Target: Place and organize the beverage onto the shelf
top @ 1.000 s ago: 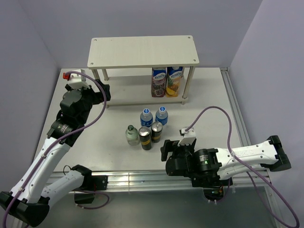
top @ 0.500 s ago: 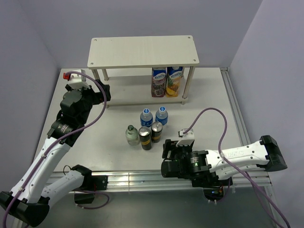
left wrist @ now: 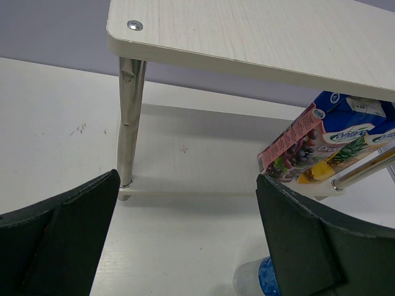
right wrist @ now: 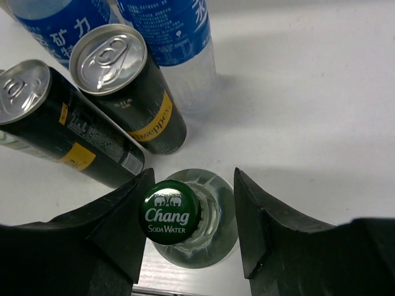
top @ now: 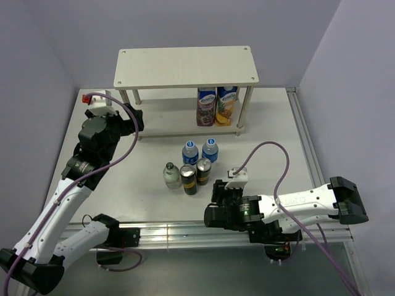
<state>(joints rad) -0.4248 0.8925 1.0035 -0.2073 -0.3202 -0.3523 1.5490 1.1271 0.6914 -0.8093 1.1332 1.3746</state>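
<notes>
Reaching down over a glass bottle with the right gripper, one black finger on each side. Showing the bottle's green cap with white letters right between those fingers. Sitting very close to the glass on both sides. Cannot tell if squeezing the bottle or only beside it. Standing upright on the white table, close to the near edge.

Just past that bottle, right beside it, a dark can with a yellow band. Next to that, on the left in the wrist view, a second dark can. Behind the cans, a water bottle with a blue label and another water bottle beside it. Seen from the top, the other glass bottle, also with a green cap, just left of the cans. All upright, packed in a small bunch on the table, in front of the shelf and apart from it.

Holding the left gripper wide open, with nothing between its fingers. Hanging in front of the shelf's left end, near a shiny leg. Under the top board, at the right end of the low board, two juice cartons side by side.
</notes>
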